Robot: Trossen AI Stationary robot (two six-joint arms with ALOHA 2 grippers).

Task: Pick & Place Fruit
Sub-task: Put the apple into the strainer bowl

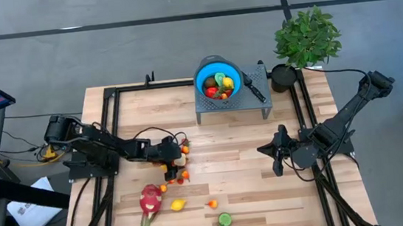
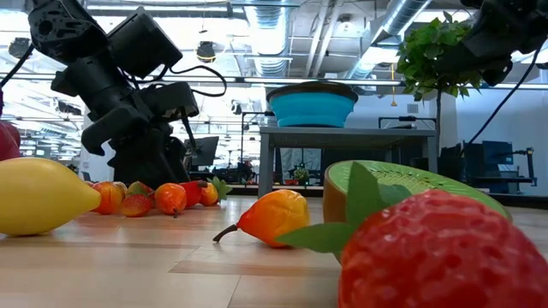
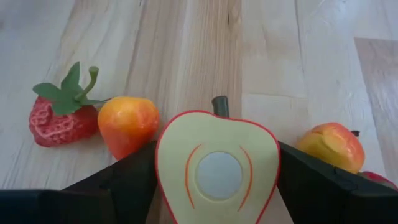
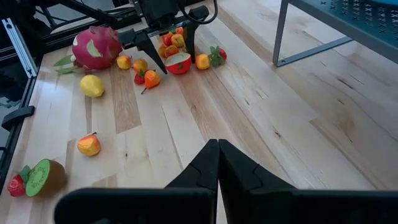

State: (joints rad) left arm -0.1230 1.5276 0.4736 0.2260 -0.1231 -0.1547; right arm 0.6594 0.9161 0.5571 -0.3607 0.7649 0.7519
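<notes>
My left gripper point(image 3: 216, 144) stands low over the table's left half, its fingers on both sides of a halved apple point(image 3: 216, 168) with a cream cut face and a red rim. Small fruits lie around it: a strawberry point(image 3: 59, 118), an orange-red fruit point(image 3: 127, 124) and a peach-coloured one point(image 3: 329, 146). A pink dragon fruit point(image 1: 150, 199), a lemon point(image 1: 178, 204), a small orange fruit point(image 1: 212, 204) and a kiwi half point(image 1: 225, 219) lie nearer the front edge. My right gripper point(image 1: 277, 154) hangs shut above the table's right half, touching nothing. My left gripper has the halved apple between its two fingers, which meet the red rim point(image 3: 159, 163) on its two opposite sides. The fingers point(image 4: 149, 51) slant down from the table's left. The apple point(image 4: 178, 63) rests on the table with its cut face turned up toward the wrist.
A blue bowl point(image 1: 199, 76) holding fruit stands on a grey perforated stand point(image 1: 257, 108) at the back centre, with a black-handled knife point(image 1: 253, 87) beside it. A potted plant point(image 1: 307, 37) is at the back right. Black frame rails point(image 1: 113, 114) border the wooden table.
</notes>
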